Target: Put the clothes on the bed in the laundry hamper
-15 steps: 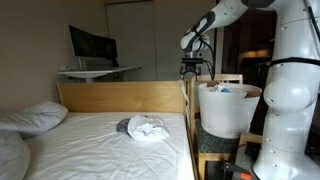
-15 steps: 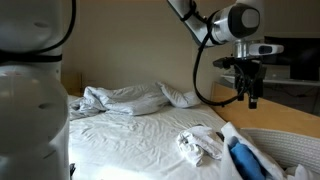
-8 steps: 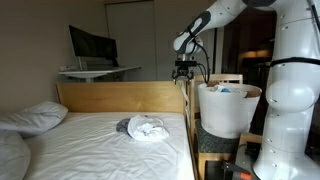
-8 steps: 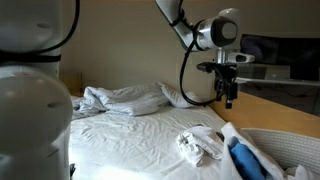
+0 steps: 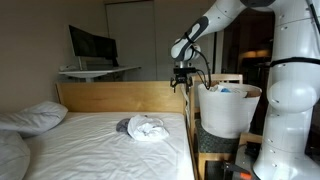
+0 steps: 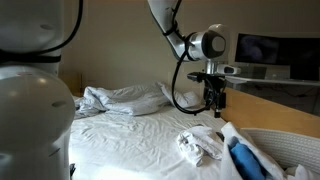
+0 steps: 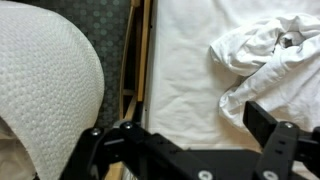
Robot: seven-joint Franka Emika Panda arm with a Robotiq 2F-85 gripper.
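Observation:
The clothes lie in a small white and grey heap on the bed, near the side closest to the laundry hamper. In the other exterior view the clothes sit just beyond the hamper's rim. My gripper hangs open and empty above the bed's wooden side board, higher than the heap. From this angle the gripper points down, behind the heap. In the wrist view the clothes show at the upper right, beyond the open gripper.
Plump pillows and rumpled bedding lie at the far end of the bed. A blue item rests in the hamper. The wooden side board runs beside a white dimpled rounded surface. A desk with a monitor stands behind.
The gripper has swung away from above the hamper toward the bed and come lower, staying open. The clothes have not moved.

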